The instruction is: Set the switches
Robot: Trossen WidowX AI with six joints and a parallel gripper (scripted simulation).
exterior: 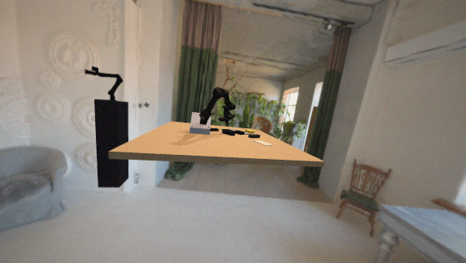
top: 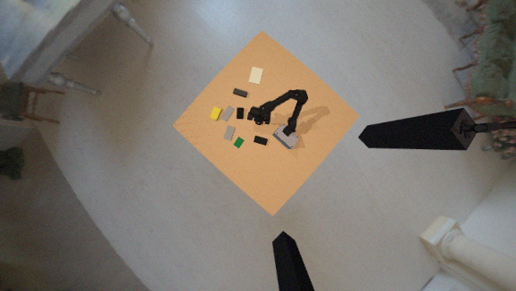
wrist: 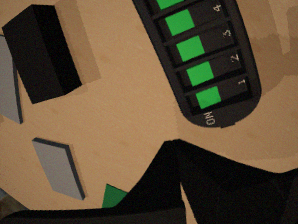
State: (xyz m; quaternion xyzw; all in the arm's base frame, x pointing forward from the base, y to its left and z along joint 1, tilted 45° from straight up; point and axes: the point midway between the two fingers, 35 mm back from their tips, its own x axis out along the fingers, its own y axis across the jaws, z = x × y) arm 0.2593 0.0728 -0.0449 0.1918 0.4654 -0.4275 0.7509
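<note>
The dark grey controller unit [wrist: 253, 95] sits on the bench at the upper right of the wrist view, switch side up. Switches 1 to 4 and part of another show, with green ends toward the side marked ON; their tilt is hard to tell. The rest is cut off by the frame edge and the label is hidden. In the top view the arm's hand covers the unit. My gripper [wrist: 172, 148] [exterior: 226, 122] is shut and empty, its tips just beyond the switch 1 end in the wrist view, apparently above the bench.
A black block [wrist: 36, 55] [top: 240, 112], grey plates [wrist: 60, 170] [top: 229, 132], a green piece [wrist: 113, 195] [top: 238, 142], a yellow block [top: 215, 113], another black block [top: 261, 140], a dark bar [top: 240, 92] and a cream card [top: 255, 75] lie around. The arm's grey base [top: 286, 140] stands to the right.
</note>
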